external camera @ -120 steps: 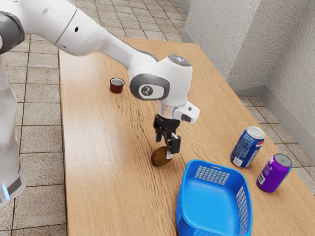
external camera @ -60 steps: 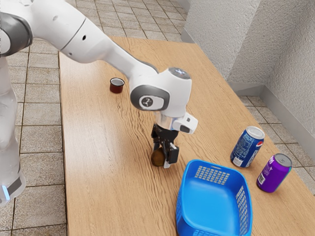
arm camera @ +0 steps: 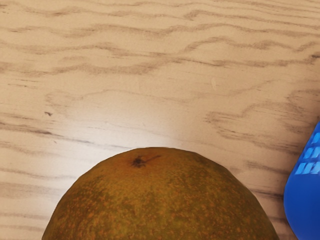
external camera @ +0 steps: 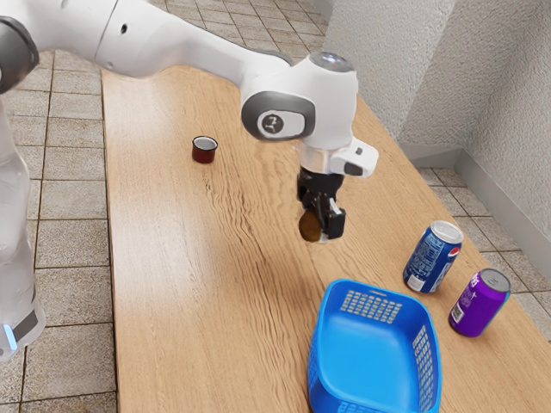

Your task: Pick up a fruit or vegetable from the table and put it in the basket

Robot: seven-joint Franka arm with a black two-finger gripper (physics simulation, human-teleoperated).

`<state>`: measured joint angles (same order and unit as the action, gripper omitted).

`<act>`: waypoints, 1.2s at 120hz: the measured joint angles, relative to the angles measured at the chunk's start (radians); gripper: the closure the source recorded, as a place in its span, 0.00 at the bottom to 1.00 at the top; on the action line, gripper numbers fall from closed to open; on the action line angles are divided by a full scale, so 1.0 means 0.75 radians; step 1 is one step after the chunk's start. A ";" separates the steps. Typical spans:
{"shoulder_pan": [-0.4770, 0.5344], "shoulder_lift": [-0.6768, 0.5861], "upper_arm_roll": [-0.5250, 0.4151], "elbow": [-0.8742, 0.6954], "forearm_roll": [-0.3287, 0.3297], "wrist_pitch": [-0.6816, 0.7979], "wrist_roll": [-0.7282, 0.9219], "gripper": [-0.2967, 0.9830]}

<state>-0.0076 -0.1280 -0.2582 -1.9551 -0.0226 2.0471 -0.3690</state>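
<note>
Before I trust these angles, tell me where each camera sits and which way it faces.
Exterior view: sits above table height at my arm's side, looking down across the table, basket and cans; it shows my arm and gripper.
Wrist view: rides on my arm near the gripper, facing down past the brown fruit to the tabletop.
Shared: fruit, table and part of the basket.

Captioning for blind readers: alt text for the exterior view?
A white robot arm holds a brown fruit in its black fingers above a wooden table. On it stand a blue basket, a blue can, a purple can and a red cup.
</note>
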 joint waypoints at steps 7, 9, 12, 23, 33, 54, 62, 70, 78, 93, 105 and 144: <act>-0.016 -0.007 -0.051 0.031 0.018 -0.038 -0.003 0.56; -0.017 -0.006 -0.065 0.044 0.023 -0.048 -0.003 0.56; -0.021 -0.004 -0.086 0.069 0.029 -0.065 -0.004 0.56; -0.034 0.020 -0.147 0.163 0.057 -0.130 -0.007 0.56; -0.041 0.116 -0.170 0.263 0.082 -0.170 -0.007 0.56; -0.109 0.361 -0.183 0.496 0.155 -0.228 -0.006 0.56; -0.154 0.414 -0.183 0.532 0.172 -0.242 -0.005 0.56; -0.190 0.449 -0.183 0.566 0.191 -0.252 -0.004 0.56; -0.211 0.468 -0.182 0.581 0.207 -0.259 -0.003 0.56; -0.226 0.524 -0.182 0.621 0.222 -0.262 -0.002 0.56; -0.261 0.577 -0.182 0.683 0.239 -0.264 -0.001 0.56; -0.311 0.623 -0.176 0.731 0.314 -0.263 0.006 0.29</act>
<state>-0.2406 0.3391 -0.3903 -1.4072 0.2132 1.8497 -0.3645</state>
